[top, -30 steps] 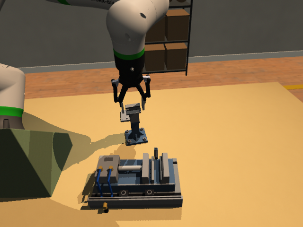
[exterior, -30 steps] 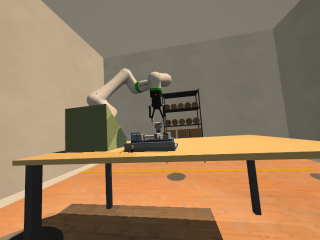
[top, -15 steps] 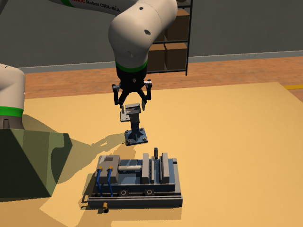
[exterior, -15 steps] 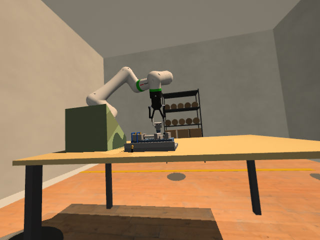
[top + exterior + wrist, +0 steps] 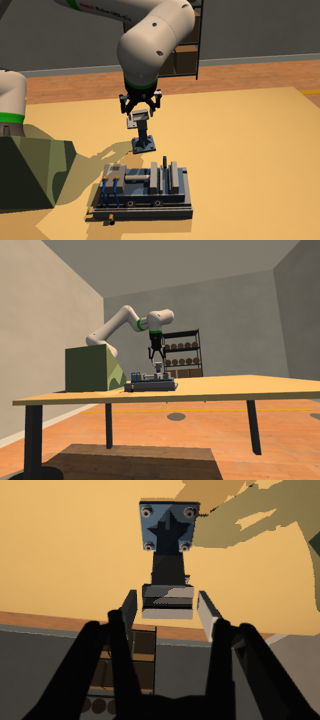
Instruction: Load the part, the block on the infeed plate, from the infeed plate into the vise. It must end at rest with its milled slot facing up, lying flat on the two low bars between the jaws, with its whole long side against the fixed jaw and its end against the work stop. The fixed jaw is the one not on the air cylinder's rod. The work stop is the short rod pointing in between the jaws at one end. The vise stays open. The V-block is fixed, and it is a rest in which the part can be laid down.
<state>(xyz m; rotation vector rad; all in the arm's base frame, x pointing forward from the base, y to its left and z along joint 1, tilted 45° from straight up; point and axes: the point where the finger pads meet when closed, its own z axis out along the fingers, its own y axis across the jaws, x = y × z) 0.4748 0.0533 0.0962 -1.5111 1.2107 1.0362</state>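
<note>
On your left stands the olive green box [image 5: 31,170]. At centre, the black two-finger gripper [image 5: 139,111] hangs half spread, gripping nothing, its pads flanking the grey slotted block [image 5: 140,113] atop the dark pedestal stand [image 5: 142,134]. The grey open vise [image 5: 165,178] sits nearer you.

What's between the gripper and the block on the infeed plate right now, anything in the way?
Nothing visible. The gripper is open, with its pads flanking the block on the infeed plate, gaps on both sides.
</note>
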